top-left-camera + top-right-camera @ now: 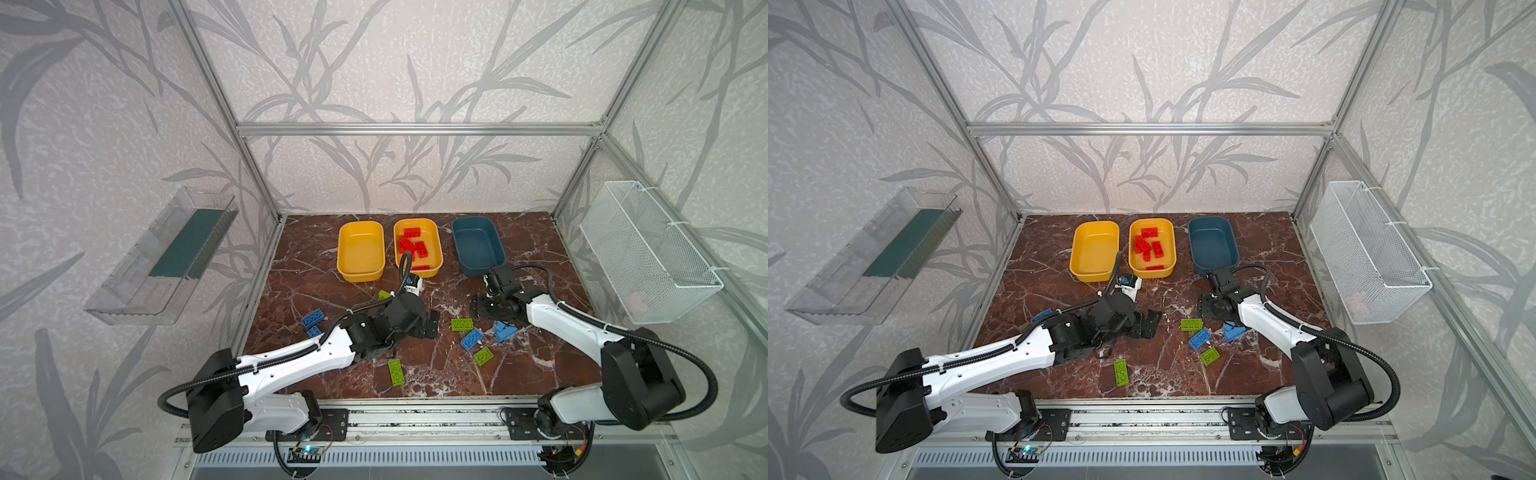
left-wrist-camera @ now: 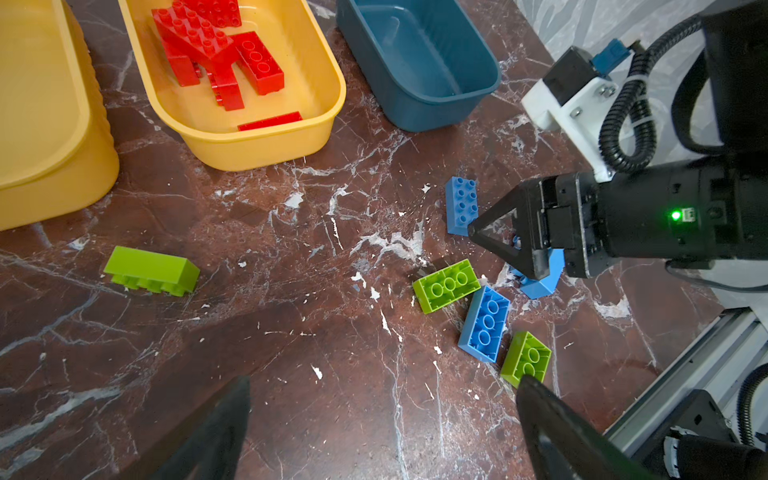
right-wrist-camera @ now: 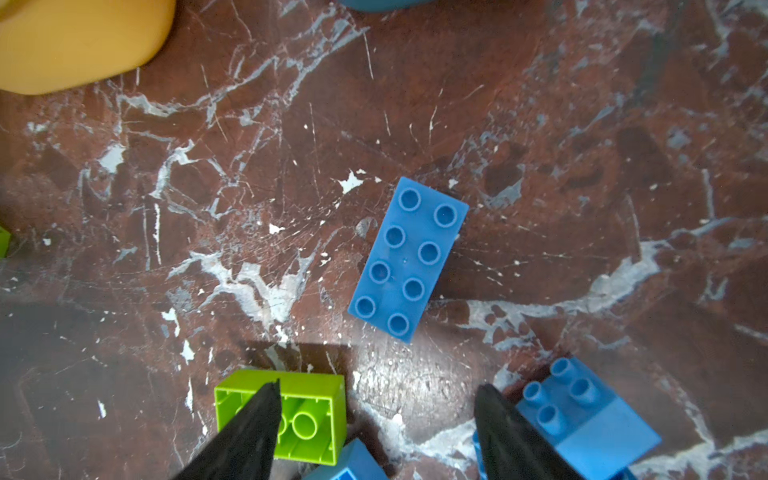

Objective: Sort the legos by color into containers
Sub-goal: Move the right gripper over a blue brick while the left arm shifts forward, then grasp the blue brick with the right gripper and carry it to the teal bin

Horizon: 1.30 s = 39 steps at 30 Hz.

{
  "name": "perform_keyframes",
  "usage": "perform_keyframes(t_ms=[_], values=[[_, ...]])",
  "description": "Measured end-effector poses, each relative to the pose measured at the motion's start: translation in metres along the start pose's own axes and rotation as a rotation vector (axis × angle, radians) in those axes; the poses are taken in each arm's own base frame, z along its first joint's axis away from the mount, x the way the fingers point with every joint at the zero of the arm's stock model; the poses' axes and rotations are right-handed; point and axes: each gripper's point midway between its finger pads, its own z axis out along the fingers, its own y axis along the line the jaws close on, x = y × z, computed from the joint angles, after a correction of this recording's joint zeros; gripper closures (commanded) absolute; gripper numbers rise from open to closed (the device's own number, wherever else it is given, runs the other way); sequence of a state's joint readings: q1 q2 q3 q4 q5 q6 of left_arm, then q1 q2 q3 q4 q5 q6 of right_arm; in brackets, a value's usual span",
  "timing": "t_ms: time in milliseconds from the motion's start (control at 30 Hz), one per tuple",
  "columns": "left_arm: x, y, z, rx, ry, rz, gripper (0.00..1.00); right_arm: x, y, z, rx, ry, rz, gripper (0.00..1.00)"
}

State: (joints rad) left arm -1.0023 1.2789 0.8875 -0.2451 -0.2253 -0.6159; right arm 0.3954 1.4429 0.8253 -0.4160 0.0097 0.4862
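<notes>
Nearest the front, loose on the tabletop [image 1: 440, 376], lie a lime brick [image 1: 396, 372] alone and, toward the right, a cluster of lime and blue bricks [image 1: 471, 339]. Over the far side of that cluster hangs the right claw [image 3: 379, 384], jaws apart with mostly bare tabletop between the tips; it grips nothing. The left claw [image 2: 384, 380], spread wide and empty, is off to the left, well apart from the piece that matters, so the right arm is the nearer.

That piece is a studs-up blue brick [image 3: 409, 259], flat on the marble just beyond the right claw's tips, on the far side. Its long axis runs nearly straight away from the claw, leaning slightly, so the jaws would close across its short width. I judge a short reach and a slight wrist turn would square it. In both top views the claw hides this brick, so how high the tips stand I cannot tell.

Farther back sits the empty teal tub [image 1: 476, 245], the likely home for blue. Red bricks [image 1: 422, 249] lie in the middle yellow tub [image 1: 417, 220], and the left yellow tub [image 1: 360, 251] is bare.
</notes>
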Motion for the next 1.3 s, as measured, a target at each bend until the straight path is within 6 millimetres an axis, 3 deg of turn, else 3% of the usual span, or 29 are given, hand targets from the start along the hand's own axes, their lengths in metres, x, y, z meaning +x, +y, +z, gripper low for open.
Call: perform_keyframes(t_ms=[367,633,800,933,1067,1133,1300], values=[[-0.009,0.022,0.012,-0.029,0.006,-0.025,0.01,-0.015,0.003,0.029,0.039,0.079,0.059,0.42],[-0.006,0.045,0.022,-0.038,0.021,-0.069,0.01,-0.011,-0.006,0.048,0.11,0.13,0.081,0.5],[0.001,0.058,0.026,-0.043,0.044,-0.09,0.01,-0.015,-0.009,0.054,0.147,0.139,0.09,0.72],[-0.001,0.062,0.027,-0.042,0.04,-0.103,0.01,-0.015,-0.011,0.053,0.163,0.145,0.096,0.8],[-0.003,0.062,0.027,-0.034,0.036,-0.107,0.01,-0.012,-0.015,0.037,0.183,0.156,0.087,0.81],[-0.005,0.062,0.028,-0.03,0.033,-0.11,0.01,-0.017,-0.013,0.017,0.172,0.124,0.076,0.8],[-0.007,0.061,0.029,-0.016,0.028,-0.11,0.01,-0.058,-0.001,-0.039,0.117,-0.055,0.024,0.78]])
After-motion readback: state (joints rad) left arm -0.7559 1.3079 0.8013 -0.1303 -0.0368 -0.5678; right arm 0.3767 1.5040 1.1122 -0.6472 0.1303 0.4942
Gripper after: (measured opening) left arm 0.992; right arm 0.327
